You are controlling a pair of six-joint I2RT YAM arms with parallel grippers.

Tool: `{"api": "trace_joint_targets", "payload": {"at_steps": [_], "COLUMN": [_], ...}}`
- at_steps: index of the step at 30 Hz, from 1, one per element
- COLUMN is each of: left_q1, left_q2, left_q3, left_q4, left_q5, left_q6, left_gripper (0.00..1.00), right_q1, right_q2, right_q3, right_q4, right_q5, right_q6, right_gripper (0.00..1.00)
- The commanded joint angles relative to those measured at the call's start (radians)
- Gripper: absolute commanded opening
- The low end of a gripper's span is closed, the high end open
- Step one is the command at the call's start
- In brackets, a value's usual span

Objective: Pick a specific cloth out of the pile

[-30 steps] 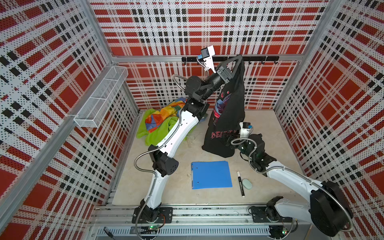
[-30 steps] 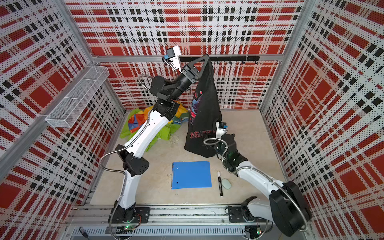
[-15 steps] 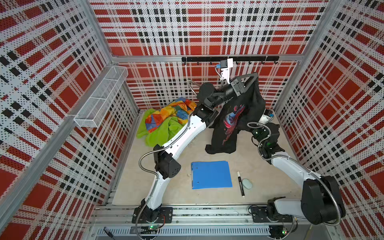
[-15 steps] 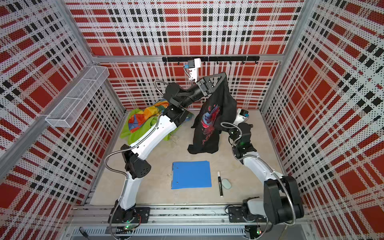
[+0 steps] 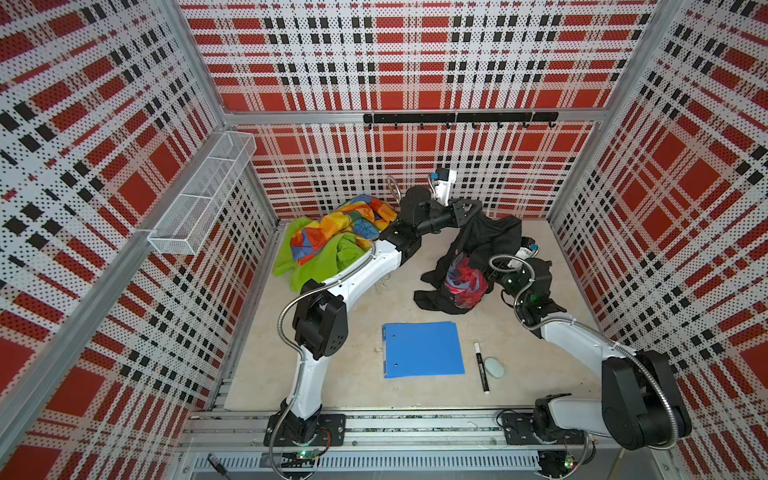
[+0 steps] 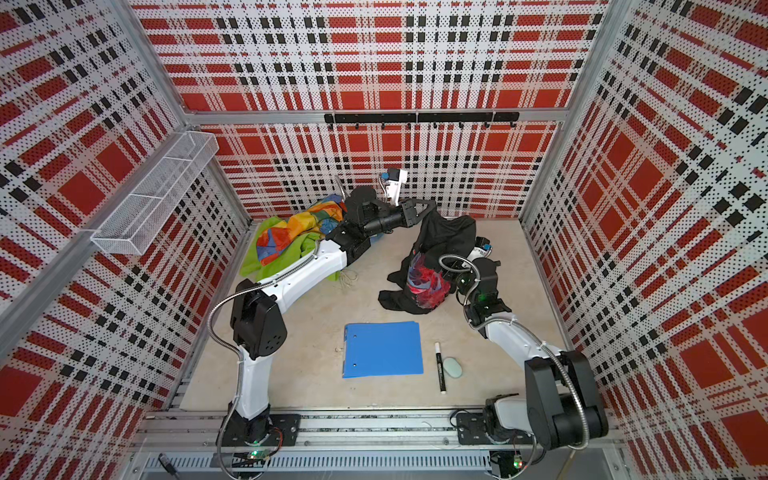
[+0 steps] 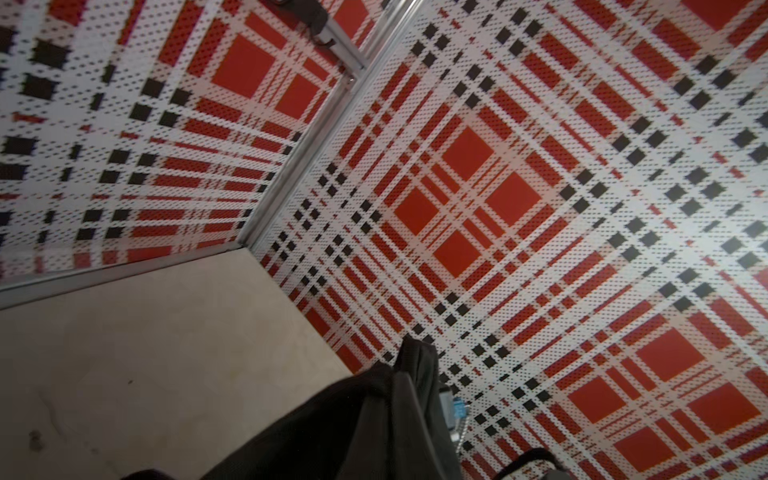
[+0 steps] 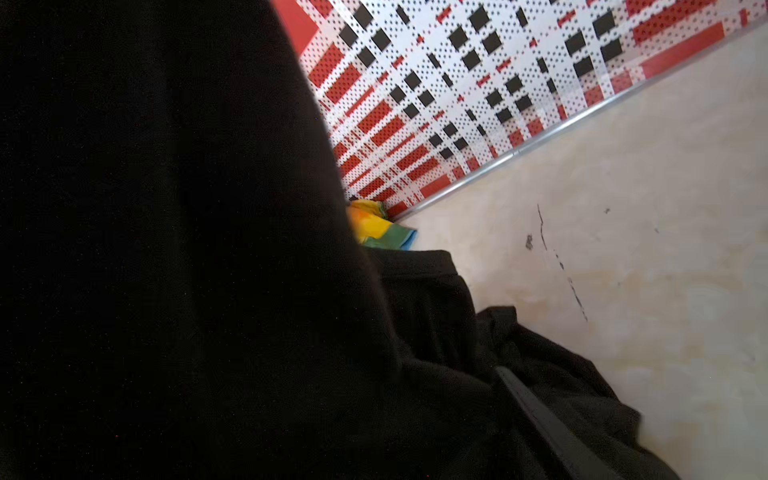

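The black cloth (image 5: pixel 494 235) is already out of the pile (image 5: pixel 332 243) and apart from it. It is slumped on the counter (image 5: pixel 365 307) toward the back right corner, with its red print showing. The left jaws are clamped on its raised upper edge. The right jaws are buried under fabric, so I cannot tell how wide they stand. By my judgement, only letting go remains.

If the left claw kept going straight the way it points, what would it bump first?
Probably the checked side wall, near the back corner. The left gripper is shut on the black cloth, which hangs down from it; depth is unclear.
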Motion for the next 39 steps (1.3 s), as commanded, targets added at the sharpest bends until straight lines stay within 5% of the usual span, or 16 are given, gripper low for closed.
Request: {"api": "trace_joint_targets", "payload": {"at_steps": [1, 20, 26, 31, 36, 39], "left_q1": [0.006, -0.033, -0.078, -0.107, -0.101, -0.086], "left_q2": [-0.083, -0.143, -0.088, -0.044, -0.063, -0.112], "left_q3": [-0.042, -0.489, -0.562, -0.568, -0.604, -0.622], "left_q4": [-0.057, -0.183, -0.144, -0.136, -0.118, -0.115], "left_q5": [-0.047, -0.210, -0.222, -0.258, -0.283, -0.289], "left_q6": [0.099, 0.256, 0.233, 0.209, 0.196, 0.201], "left_gripper": [0.00, 0.00, 0.00, 0.07, 0.35, 0.41], "right_q1": [0.004, 0.005, 0.006, 0.012, 0.018, 0.018], "right_q2": [0.004, 0.002, -0.034, -0.081, -0.178, -0.228], "right_q3": [-0.061, -0.058, -0.047, -0.010, 0.009, 0.021], "right_q4": [0.049, -0.346, -0.349, -0.393, -0.454, -0.476], "right_q5": [-0.005, 0.289, 0.260, 0.256, 0.261, 0.241], "right_q6": [0.026, -0.064, -0.073, -0.076, -0.086, -0.109], "right_gripper": [0.86, 0.88, 0.87, 0.86, 0.86, 0.87]}}
